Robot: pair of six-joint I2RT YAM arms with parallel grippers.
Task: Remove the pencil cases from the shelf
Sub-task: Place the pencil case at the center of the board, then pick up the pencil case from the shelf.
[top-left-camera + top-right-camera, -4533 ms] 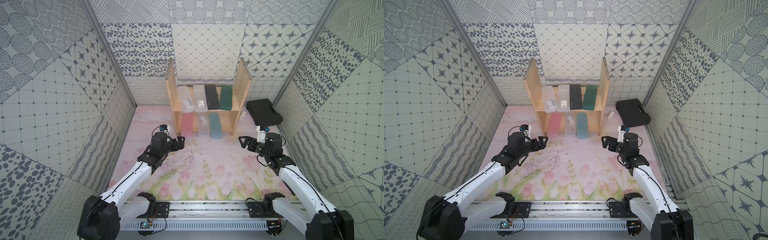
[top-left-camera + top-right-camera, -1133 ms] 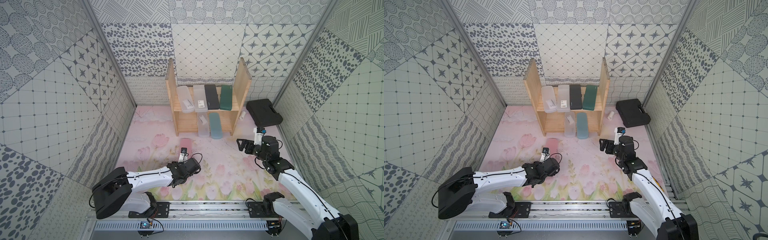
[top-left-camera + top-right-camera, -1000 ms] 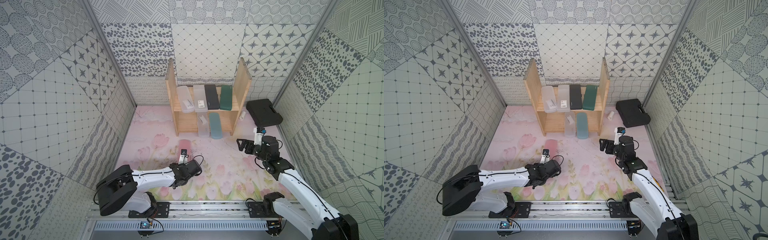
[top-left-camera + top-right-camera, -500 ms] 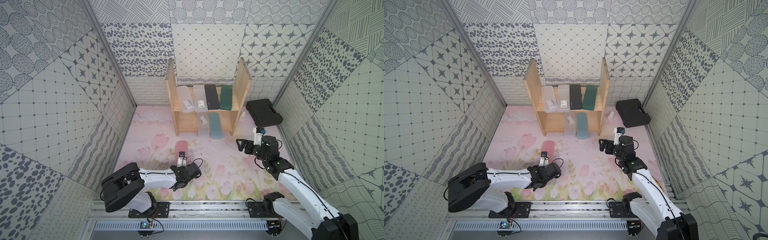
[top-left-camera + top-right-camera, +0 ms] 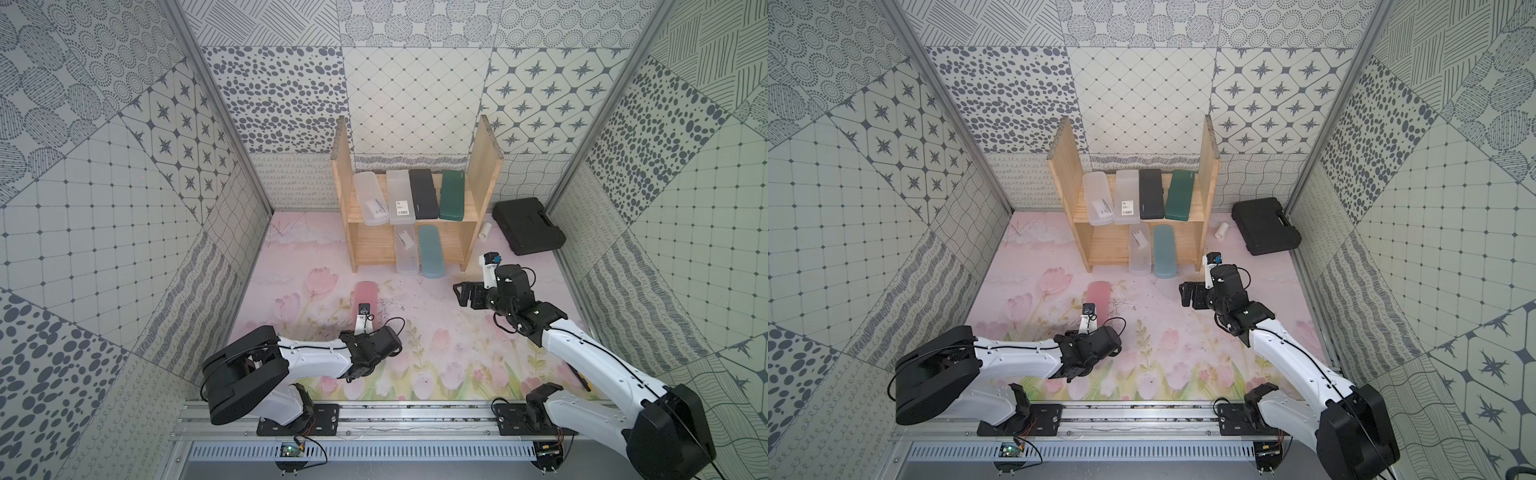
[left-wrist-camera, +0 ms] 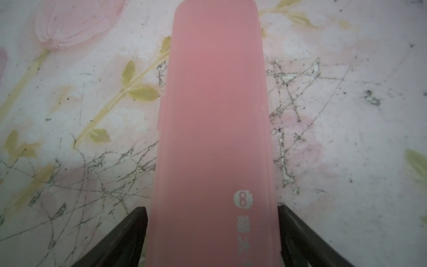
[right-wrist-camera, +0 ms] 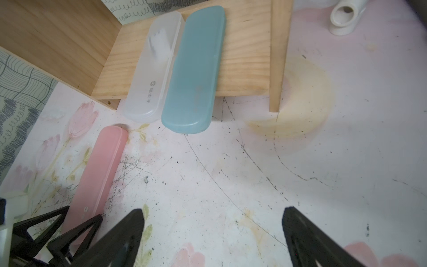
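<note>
Since the earliest frames the pink case (image 5: 365,293) has come off the lower tier of the shelf (image 5: 484,166), and the left arm has folded back toward its base. The case is now lying flat and closed on the flowered mat (image 5: 436,345), in front of the shelf and apart from it. Its near end is sitting between the fingers (image 6: 129,233) of the left gripper (image 6: 212,209). They are flanking it closely, but I cannot tell whether they are pressing on it. That end is carrying a small white round logo and pale characters too blurred to read.

Further out, the right gripper (image 7: 212,211) is hovering over bare mat, fingers spread wide with nothing between them.

Beyond, the shelf is holding six closed cases. On the lower tier a clear case (image 5: 406,253) and the blue case (image 5: 430,253) are lying side by side, touching, with their near ends overhanging the front edge. A white slip is showing through the clear lid, which also bears a round logo and characters.

On the upper tier a rounded clear case (image 5: 368,199), a square clear case (image 5: 400,195), the black case (image 5: 423,193) and the green case (image 5: 452,195) are lying in a row. Both clear ones are wearing white labels, the square one's with a barcode, but the print is too small to read.

A white pipe piece (image 5: 485,230) and a closed toolbox (image 5: 528,226) are sitting to the right of the shelf.
</note>
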